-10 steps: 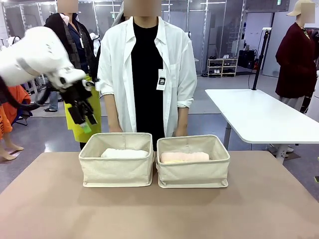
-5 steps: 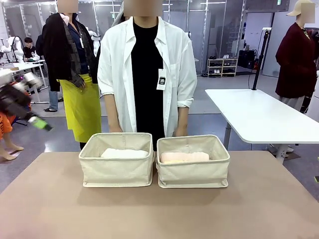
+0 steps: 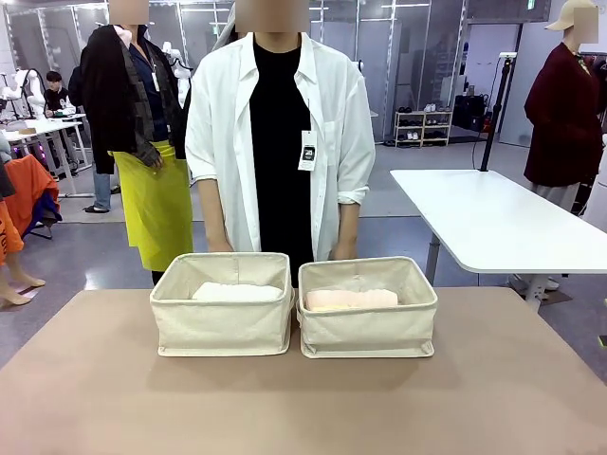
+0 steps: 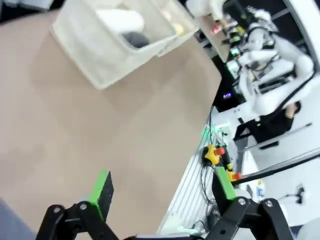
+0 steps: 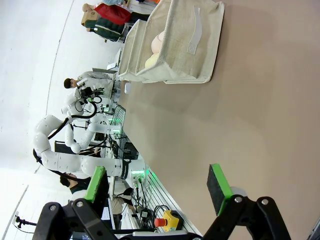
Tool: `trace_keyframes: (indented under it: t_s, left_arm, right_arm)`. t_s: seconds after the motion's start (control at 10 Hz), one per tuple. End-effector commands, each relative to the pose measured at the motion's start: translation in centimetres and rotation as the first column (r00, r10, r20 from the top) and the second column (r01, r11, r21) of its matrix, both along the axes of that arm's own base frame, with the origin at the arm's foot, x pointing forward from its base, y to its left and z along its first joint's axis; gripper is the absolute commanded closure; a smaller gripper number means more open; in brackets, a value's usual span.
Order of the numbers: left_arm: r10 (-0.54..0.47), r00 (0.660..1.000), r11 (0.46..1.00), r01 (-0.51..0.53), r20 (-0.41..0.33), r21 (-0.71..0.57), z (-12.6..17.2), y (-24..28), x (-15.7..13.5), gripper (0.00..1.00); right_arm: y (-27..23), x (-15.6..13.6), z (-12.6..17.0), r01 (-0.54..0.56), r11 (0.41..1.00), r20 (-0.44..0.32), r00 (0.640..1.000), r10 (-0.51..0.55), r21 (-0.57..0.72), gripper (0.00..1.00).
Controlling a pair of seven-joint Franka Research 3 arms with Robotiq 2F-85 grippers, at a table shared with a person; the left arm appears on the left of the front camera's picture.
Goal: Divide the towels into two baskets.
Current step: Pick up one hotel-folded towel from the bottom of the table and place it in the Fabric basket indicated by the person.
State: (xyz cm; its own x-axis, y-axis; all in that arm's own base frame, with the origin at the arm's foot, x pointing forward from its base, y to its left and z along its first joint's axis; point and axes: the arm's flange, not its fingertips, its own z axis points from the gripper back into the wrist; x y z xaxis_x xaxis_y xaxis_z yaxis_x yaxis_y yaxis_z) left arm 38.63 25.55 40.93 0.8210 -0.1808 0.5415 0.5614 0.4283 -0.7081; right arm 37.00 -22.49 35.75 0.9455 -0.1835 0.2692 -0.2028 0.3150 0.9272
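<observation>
Canvas baskets already hold the towels, so both hands gape apart, seemingly finished.

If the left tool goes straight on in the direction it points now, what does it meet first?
Probably the bare brown table: the open left tool looks down at it, with nothing between. The nearer basket lies farther along, though depth is hard to judge.

2 baskets side by side, towels inside
</observation>
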Motion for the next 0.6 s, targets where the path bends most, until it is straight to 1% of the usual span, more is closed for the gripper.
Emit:
trace_keyframes:
  t_s: [0.0,0.1,0.2,0.3,0.5]
  left_arm:
    - [0.031,0.991,0.999,-0.036,-0.133,-0.036,-2.8,2.2,-0.6,0.0]
    - [0.034,0.985,0.999,-0.04,-0.172,-0.031,-4.1,2.5,-0.3,0.0]
    - [-0.015,0.971,1.0,0.02,-0.239,0.017,-5.5,1.9,1.0,0.0]
    - [0.046,0.992,0.999,-0.048,-0.122,-0.011,-4.2,2.7,-1.6,0.0]
    - [0.046,0.992,0.999,-0.048,-0.122,-0.011,-4.2,2.7,-1.6,0.0]
  right_arm:
    - [0.1,0.0,0.2,-0.001,1.0,0.007,1.0,0.001,-0.003,0.0]
    - [0.1,0.0,0.2,-0.001,1.0,0.007,1.0,0.001,-0.003,0.0]
    - [0.1,0.0,0.2,-0.001,1.0,0.007,1.0,0.001,-0.003,0.0]
    - [0.1,0.0,0.2,-0.001,1.0,0.007,1.0,0.001,-0.003,0.0]
    - [0.1,0.0,0.2,-0.001,1.0,0.007,1.0,0.001,-0.003,0.0]
